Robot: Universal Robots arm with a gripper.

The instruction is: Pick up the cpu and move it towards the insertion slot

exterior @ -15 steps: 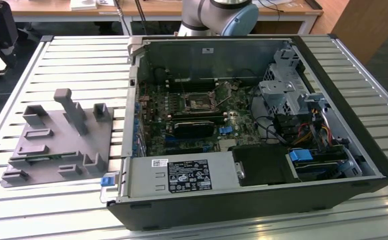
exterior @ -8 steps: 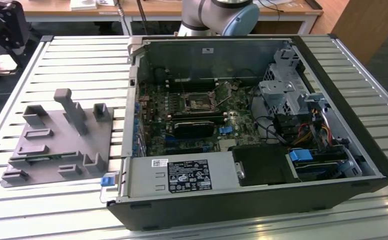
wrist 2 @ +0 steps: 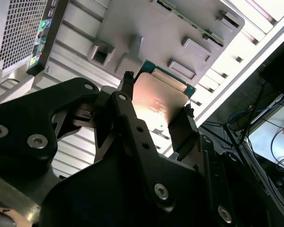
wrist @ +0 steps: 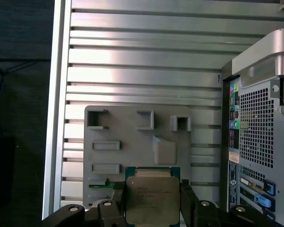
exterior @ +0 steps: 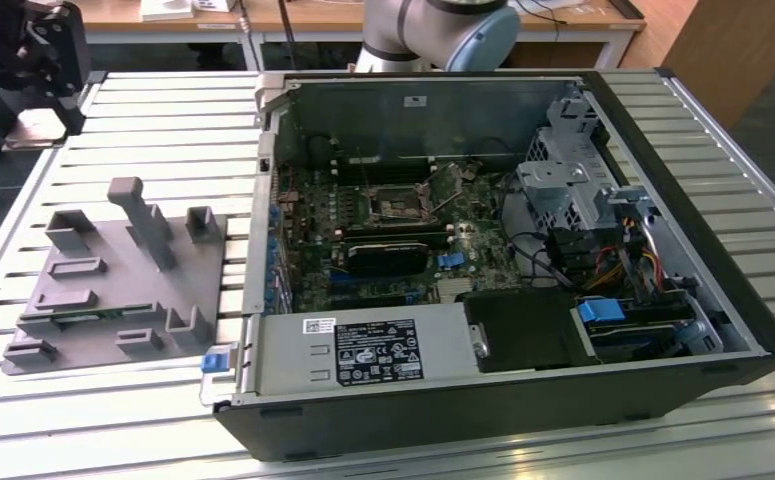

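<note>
Fingers (wrist: 154, 208) clamped on the cpu (wrist: 152, 201) from two opposite edges, lid gleaming pale, seen in both wrist views. Held above the grey tray (wrist: 132, 156), which lies on the slatted metal desk (wrist: 142, 61). In the exterior view, tray at about nine o'clock of the open computer case (exterior: 707, 200); insertion slot (exterior: 401, 205) on the motherboard inside, well apart from the tray.
</note>
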